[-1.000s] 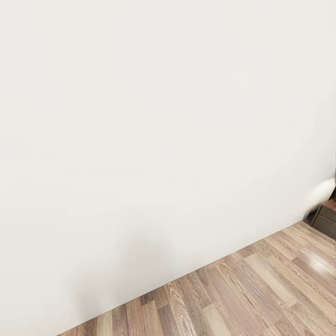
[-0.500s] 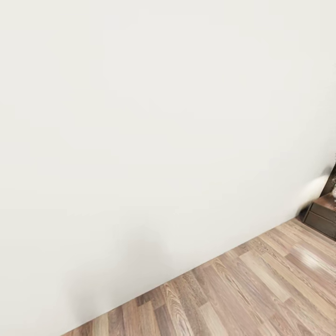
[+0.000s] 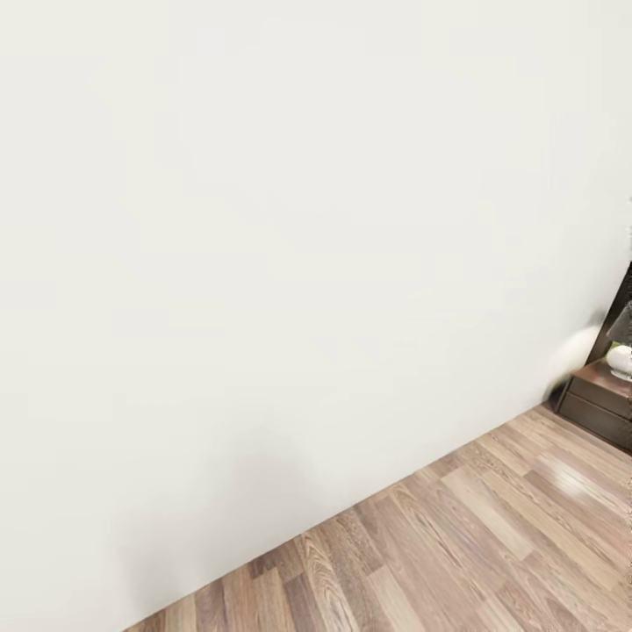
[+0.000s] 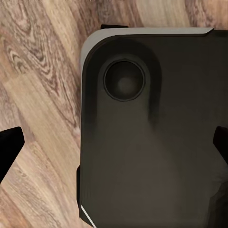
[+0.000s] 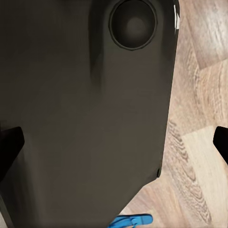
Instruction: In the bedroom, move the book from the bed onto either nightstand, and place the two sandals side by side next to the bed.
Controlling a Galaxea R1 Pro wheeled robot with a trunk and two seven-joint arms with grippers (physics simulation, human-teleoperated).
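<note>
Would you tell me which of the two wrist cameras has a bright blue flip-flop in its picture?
The right wrist camera: the bright blue flip-flop lies on the wood-plank floor by the dark robot base; the left one's picture has base and floor.

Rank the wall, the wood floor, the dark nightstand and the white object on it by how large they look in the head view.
1. White wall
2. Wood-plank floor
3. Nightstand, cut by the frame edge
4. White object on it, also cut off

Apparent size only.
</note>
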